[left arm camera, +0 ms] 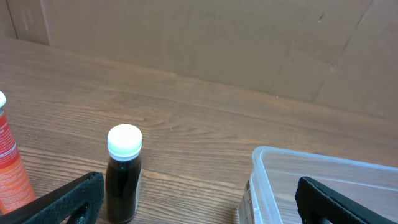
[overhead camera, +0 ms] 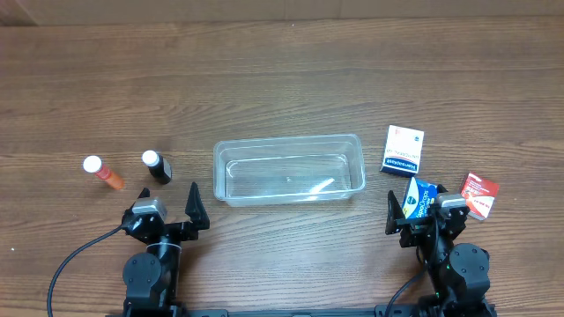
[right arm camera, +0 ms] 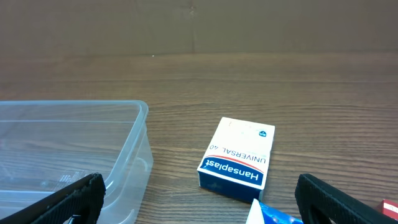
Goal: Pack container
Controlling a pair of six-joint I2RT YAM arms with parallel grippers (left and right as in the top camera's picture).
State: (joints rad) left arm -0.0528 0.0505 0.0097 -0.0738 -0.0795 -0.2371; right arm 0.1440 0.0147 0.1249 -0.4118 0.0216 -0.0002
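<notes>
Packing is apparently just starting: the container is lying empty, left hand and right hand hovering open near it. Next move is likely grasping one of the bottles beside it.

L gripper & R gripper both w/ jaws spread wide, held low, level, pointing fwd, well apart

Both arms are black, built from rounded cylindrical joint housings. The left tool and right tool each carry two matte black, wedge-shaped fingers with a rough, grainy surface, and each has a small silver-grey block on top. A thin black cable loops from the left arm's base.
</notes>
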